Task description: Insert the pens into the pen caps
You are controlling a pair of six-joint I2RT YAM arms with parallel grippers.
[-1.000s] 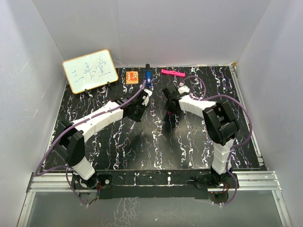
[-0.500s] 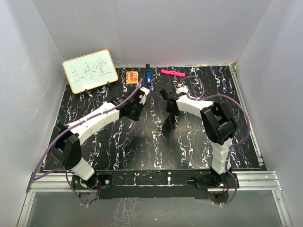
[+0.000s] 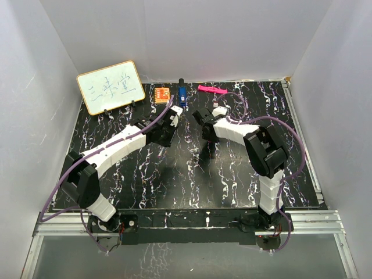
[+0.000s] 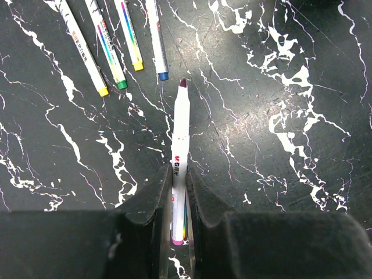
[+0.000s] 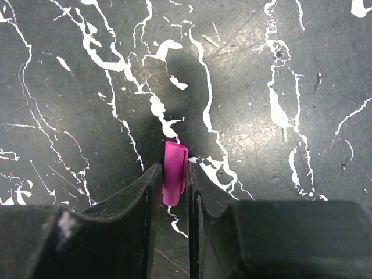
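A white pen (image 4: 181, 125) with a dark purple tip is held tight between the closed jaws of the left gripper (image 4: 178, 181), and its tip sticks out in front. Four more pens (image 4: 129, 36) are seen side by side on the black table (image 4: 279, 87), just past that tip. A small purple cap (image 5: 175, 157) sits between the still open jaws of the right gripper (image 5: 173, 174), with its top half poking out past them

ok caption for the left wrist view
Left gripper shut on an uncapped pen, four other pens lying beyond on the table
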